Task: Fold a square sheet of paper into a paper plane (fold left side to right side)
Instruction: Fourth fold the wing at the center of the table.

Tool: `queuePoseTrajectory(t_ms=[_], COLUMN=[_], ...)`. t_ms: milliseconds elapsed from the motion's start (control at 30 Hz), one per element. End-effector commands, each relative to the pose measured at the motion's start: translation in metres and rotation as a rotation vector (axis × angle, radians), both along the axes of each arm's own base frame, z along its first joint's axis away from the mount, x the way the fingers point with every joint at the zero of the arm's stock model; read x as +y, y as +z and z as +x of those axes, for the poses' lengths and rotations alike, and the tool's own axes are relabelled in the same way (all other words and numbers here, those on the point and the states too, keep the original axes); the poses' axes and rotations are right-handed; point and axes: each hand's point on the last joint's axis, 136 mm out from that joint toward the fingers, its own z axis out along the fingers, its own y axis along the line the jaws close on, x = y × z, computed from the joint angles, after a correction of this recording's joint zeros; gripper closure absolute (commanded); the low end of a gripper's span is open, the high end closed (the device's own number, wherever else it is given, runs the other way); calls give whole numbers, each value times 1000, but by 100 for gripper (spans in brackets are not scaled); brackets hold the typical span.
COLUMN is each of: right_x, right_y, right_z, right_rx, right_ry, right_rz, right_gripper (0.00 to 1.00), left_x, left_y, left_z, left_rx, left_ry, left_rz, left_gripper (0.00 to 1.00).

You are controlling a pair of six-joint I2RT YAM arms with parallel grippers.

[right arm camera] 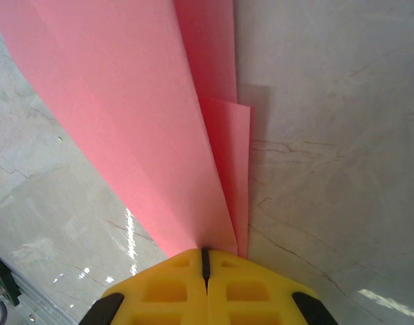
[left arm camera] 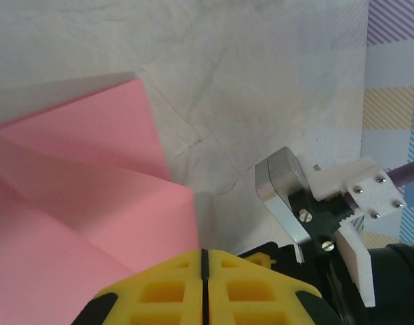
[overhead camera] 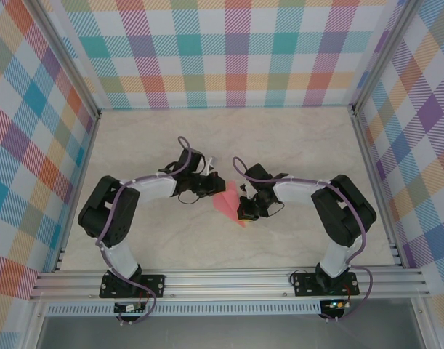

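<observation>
Mid-table, part-folded pink sheet [overhead camera: 229, 206], layers pinched in the closed right gripper [right arm camera: 205, 252]; left gripper [left arm camera: 203, 254] closed at its edge, hold unclear. Risk of tearing or skewed crease under uneven tugging.

Pale marbled tabletop [overhead camera: 294, 145] lay bare-ish, boxed by pastel plaid walls [overhead camera: 229, 51] on three sides, with silver aluminium rails [overhead camera: 229, 280] along the near edge.

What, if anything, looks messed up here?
Nothing looks torn. The pink paper, pinched in the right gripper, has layers that don't line up: one flap's corner pokes out beside the others.
</observation>
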Motion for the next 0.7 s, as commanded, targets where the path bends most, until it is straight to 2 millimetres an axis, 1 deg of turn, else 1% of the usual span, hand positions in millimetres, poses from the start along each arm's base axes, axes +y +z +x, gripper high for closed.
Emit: queuePoseTrajectory(t_ms=[0,200,300,400,533,667], right_x=[-51,-53,-54,-55,-57,-58], right_y=[-52,-52,-52,-53,-54,-54], right_z=[-34,-35,-35,-36,-38,-38], right_rx=[119,121,122,123,125,127], right_ry=[5,10,13,12,17,16], right_rz=[-264,-272,-277,-281,-288,-287], right_gripper=[98,98,98,98,98,98], left_x=[-7,-3,5,16,37,56], left_y=[-11,-38,-49,-60,-70,-72], left_z=[12,24,31,36,43,55], left_rx=[15,18,26,38,45,42], left_ry=[5,18,41,67,105,147], left_rz=[-3,57,74,94,132,143], left_gripper=[92,92,92,93,93,93])
